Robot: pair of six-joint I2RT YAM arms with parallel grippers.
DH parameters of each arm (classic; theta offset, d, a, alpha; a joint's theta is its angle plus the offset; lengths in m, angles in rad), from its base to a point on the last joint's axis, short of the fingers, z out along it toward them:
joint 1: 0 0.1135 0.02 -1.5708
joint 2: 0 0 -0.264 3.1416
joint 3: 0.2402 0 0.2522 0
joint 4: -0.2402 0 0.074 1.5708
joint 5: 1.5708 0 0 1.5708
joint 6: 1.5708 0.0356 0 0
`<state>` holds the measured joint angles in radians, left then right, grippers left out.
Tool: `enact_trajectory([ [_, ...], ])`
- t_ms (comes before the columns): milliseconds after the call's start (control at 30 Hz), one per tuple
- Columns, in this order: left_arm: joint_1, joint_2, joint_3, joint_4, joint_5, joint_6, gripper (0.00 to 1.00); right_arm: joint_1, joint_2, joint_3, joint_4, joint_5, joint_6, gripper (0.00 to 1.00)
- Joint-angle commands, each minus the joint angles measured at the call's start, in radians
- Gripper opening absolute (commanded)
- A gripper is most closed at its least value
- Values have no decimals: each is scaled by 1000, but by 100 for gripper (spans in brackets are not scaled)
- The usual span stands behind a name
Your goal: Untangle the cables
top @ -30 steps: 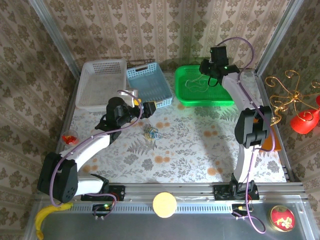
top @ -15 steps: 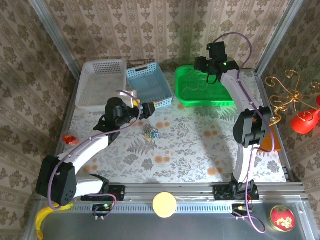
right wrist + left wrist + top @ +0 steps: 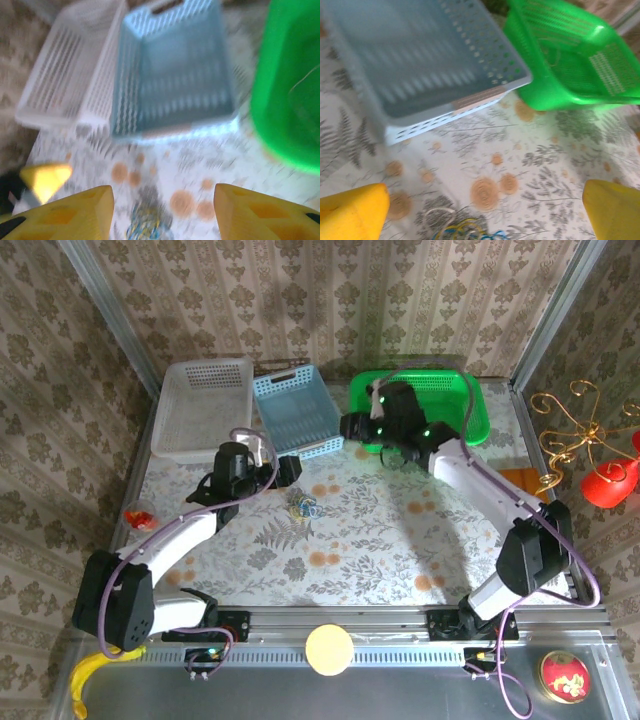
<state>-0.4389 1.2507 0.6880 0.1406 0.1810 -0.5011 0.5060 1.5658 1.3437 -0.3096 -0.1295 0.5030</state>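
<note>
The cables (image 3: 302, 505) lie in a small tangle of yellow, blue and pale loops on the flowered tablecloth. My left gripper (image 3: 288, 469) hovers just behind and left of them, open, with nothing between its yellow fingers (image 3: 351, 213). In the left wrist view the cables (image 3: 465, 228) sit at the bottom edge below the left gripper (image 3: 482, 210). My right gripper (image 3: 351, 427) hangs at the left end of the green basket (image 3: 455, 390), open and empty. In the blurred right wrist view the cables (image 3: 145, 225) show between the fingers of the right gripper (image 3: 165, 212), further off.
A blue basket (image 3: 298, 412) and a white basket (image 3: 200, 405) stand at the back left, beside the green one. A small red object (image 3: 138, 517) lies at the left table edge, and an orange item (image 3: 525, 478) at the right.
My right arm has swung from over the green basket down and left toward the table's middle, and its jaws have opened wider. The left gripper shifted slightly nearer the tangle.
</note>
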Motion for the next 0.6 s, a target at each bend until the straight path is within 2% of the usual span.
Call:
enact_trajectory([
  [0,42,11,-28,-47,-38,-63,100,86,8,-107,107,-4,81,57],
  [100,75,-10,-45,-54,-40,-98,100,155,74,-142,154,10,121,58],
  [267,128,-37,-64,-30,-30,-132,100,230,210,-103,170,24,162,57],
  [567,172,-61,-69,-35,5,-117,100,265,331,-42,176,15,190,52],
])
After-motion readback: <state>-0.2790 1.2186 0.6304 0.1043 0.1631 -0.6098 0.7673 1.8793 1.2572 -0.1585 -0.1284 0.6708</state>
